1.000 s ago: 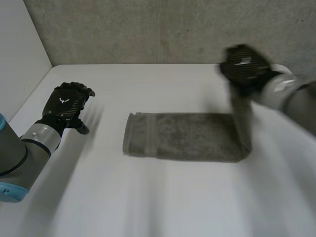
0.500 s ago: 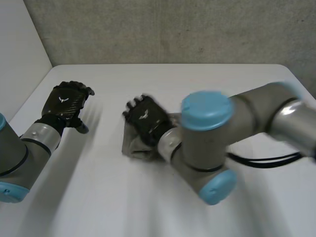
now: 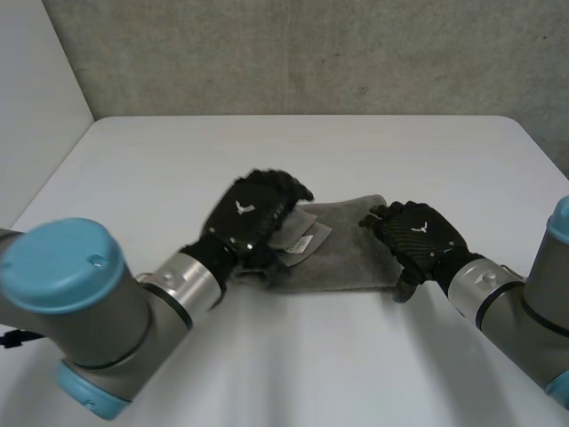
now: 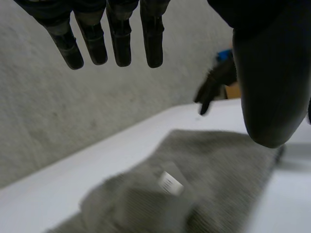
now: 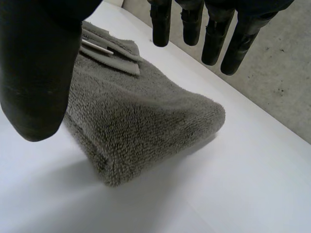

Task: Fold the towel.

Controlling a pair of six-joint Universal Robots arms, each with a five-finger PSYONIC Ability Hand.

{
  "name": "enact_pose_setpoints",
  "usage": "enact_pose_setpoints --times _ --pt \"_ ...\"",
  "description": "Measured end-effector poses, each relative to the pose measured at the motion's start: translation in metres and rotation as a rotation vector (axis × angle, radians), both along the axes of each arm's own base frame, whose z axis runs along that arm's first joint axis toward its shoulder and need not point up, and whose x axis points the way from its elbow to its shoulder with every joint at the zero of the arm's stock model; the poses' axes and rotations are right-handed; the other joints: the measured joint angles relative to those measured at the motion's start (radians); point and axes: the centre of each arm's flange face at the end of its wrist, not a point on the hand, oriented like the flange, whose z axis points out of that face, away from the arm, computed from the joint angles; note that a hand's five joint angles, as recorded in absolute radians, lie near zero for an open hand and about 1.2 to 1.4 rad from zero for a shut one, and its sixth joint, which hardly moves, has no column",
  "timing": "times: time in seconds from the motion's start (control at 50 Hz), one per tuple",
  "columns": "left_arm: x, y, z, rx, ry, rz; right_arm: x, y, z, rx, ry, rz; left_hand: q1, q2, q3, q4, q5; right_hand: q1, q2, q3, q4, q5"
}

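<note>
A grey towel [image 3: 348,251] lies folded into a short thick pad in the middle of the white table [image 3: 267,147]. A white label [image 3: 308,242] shows on its upper layer. My left hand [image 3: 249,218] is over the towel's left end, open, its straight fingers [image 4: 119,43] held above the towel [image 4: 218,170] and the label [image 4: 167,182]. My right hand [image 3: 418,236] is at the towel's right, folded end, also open. Its fingers [image 5: 214,39] hang straight over the rounded fold of the towel [image 5: 146,116], holding nothing. My right hand [image 4: 214,87] also appears beyond the towel in the left wrist view.
A rough concrete wall [image 3: 311,53] closes off the table's far edge. A pale side wall [image 3: 36,89] stands along the left. Bare white tabletop surrounds the towel on all sides.
My right hand carried the towel's right end over to the left, let it go and drew back to the new right end. My left hand moved from the table's left to the towel.
</note>
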Motion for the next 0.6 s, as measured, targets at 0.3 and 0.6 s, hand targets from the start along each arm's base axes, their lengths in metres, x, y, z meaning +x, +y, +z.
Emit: enact_pose_setpoints --times 0.3,0.6 --pt "-0.013 -0.018 -0.050 -0.007 -0.168 0.014 0.007 -0.011 -0.037 0.047 -0.093 -0.023 0.000 0.001 0.000 0.000 0.018 0.244 0.226 0.000 0.000 0.257" --pt "-0.016 -0.069 -0.046 -0.080 -0.148 0.231 0.008 -0.011 -0.051 0.075 -0.067 -0.021 0.002 0.022 0.000 0.000 0.049 0.413 0.389 0.000 0.000 0.409"
